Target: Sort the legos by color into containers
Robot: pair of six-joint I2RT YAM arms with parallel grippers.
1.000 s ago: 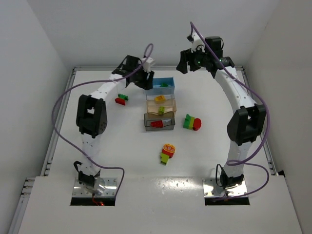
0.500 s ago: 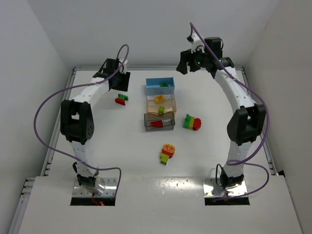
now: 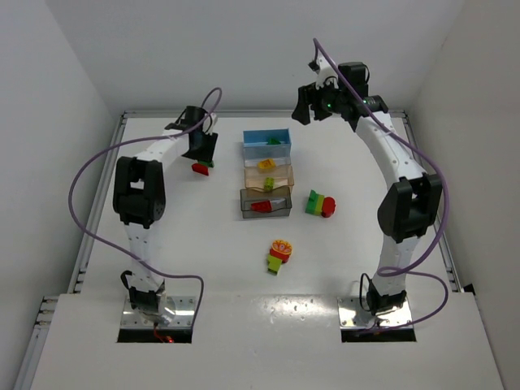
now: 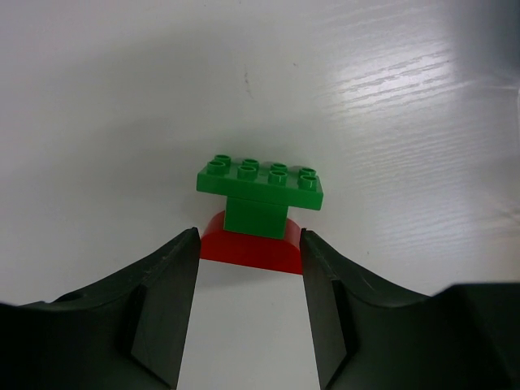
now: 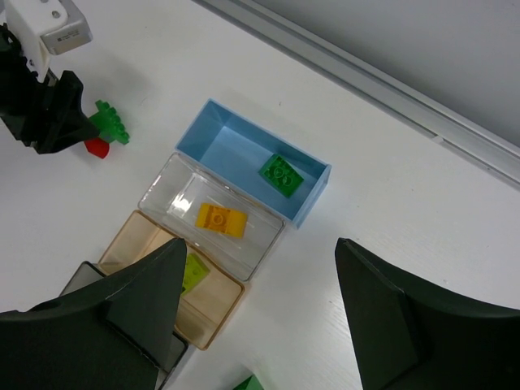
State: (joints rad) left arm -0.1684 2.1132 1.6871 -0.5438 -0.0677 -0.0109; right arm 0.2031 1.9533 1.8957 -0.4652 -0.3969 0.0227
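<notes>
A green brick on a red brick [image 4: 252, 244] lies on the table, also seen from above [image 3: 201, 167]. My left gripper [image 4: 248, 268] [image 3: 201, 151] is low over it, open, one fingertip at each side of the red brick. A row of bins stands mid-table: blue bin [image 3: 253, 143] [image 5: 218, 134] with a green brick, clear bin [image 5: 166, 195] with a yellow brick, tan bin [image 5: 142, 244] with a lime brick, grey bin [image 3: 244, 207] with a red brick. My right gripper [image 5: 260, 325] [image 3: 313, 101] hangs high at the back, open and empty.
A green, yellow and red clump [image 3: 319, 204] lies right of the grey bin. Another clump with a yellow and red disc on green [image 3: 279, 253] lies nearer the arm bases. A raised rail [image 3: 244, 114] borders the table's far edge.
My left arm has swung from beside the blue bin to the left, then come down onto the green and red clump. The right arm has not moved.
</notes>
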